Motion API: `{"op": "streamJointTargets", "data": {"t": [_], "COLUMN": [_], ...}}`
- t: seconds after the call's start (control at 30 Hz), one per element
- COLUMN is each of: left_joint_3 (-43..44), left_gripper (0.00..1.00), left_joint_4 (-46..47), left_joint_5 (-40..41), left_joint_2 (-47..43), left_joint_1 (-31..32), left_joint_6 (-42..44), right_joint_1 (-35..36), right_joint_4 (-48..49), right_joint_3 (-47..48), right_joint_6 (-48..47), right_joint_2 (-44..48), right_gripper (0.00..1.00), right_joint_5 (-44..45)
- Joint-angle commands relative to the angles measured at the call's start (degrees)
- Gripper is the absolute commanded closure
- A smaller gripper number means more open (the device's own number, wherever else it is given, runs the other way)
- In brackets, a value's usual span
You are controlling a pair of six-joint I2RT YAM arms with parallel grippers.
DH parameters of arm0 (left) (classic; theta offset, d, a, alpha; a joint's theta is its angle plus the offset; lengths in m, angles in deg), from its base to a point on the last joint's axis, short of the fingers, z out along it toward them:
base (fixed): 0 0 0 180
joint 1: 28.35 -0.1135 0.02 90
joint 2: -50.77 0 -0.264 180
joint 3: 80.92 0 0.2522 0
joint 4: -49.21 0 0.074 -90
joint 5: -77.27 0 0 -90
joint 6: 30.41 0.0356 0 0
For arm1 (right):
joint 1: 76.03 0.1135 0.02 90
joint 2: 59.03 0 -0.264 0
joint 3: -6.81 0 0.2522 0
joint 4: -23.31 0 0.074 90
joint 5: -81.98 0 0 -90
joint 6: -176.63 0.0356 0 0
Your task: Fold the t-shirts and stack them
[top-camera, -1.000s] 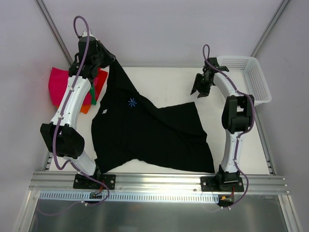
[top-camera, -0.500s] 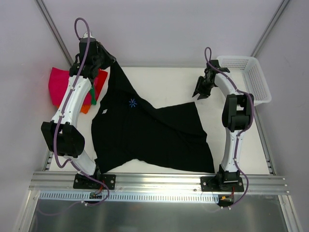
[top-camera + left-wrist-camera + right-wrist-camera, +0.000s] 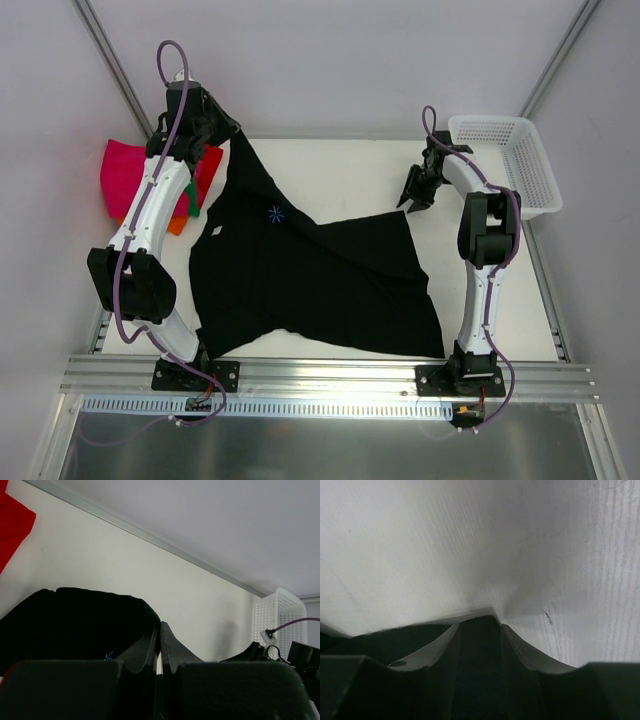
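Observation:
The black t-shirt lies spread across the table, with its far-left corner pulled up off the surface. My left gripper is shut on that raised corner. In the left wrist view its fingers are pressed together, with black cloth bunched at their left side. My right gripper hovers just past the shirt's far-right corner. Its jaws stand apart, and the tip of the black cloth shows between them over the white table. Folded t-shirts in magenta, red, green and orange are piled at the far left.
A white mesh basket stands at the far right corner, also seen in the left wrist view as the basket. A red cloth edge shows at the upper left of that view. Grey walls close in the table on three sides.
My right gripper has come down, towards the shirt's far-right corner, and its jaws have narrowed. My left gripper has come down slightly with the cloth.

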Motion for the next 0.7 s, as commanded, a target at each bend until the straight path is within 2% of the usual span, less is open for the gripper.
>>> {"op": "streamJointTargets", "data": {"t": [0.0, 0.37, 0.43, 0.57, 0.6, 0.67], "left_joint_3": [-0.33, -1.03, -1.12, -1.30, -1.56, -1.73], "left_gripper": [1.00, 1.00, 1.00, 1.00, 1.00, 1.00], "left_joint_4": [1.93, 1.93, 1.93, 1.93, 1.85, 1.93], "left_joint_5": [-1.02, -1.45, -1.45, -1.72, -1.80, -1.80], "left_joint_2": [-0.34, -0.25, -0.25, -0.25, -0.34, -0.43], "left_joint_1": [-0.57, -0.83, -0.83, -0.92, -0.92, -1.01], "left_joint_6": [-0.27, -0.53, -0.62, -0.62, -0.62, -0.62], "right_joint_1": [-0.31, -0.40, -0.40, -0.40, -0.40, -0.49], "right_joint_4": [-0.77, 0.02, 0.28, 0.46, 0.46, 0.55], "right_joint_3": [0.17, -1.42, -1.33, -0.98, -0.89, -0.71], "right_joint_6": [0.63, 0.98, 0.89, 0.98, 0.98, 1.07], "right_joint_2": [-0.79, -0.88, -0.96, -1.40, -1.49, -1.67], "right_gripper": [0.59, 0.60, 0.63, 0.79, 0.88, 0.99], "right_joint_5": [-1.84, -1.58, -1.49, -1.75, -1.75, -1.75]}}
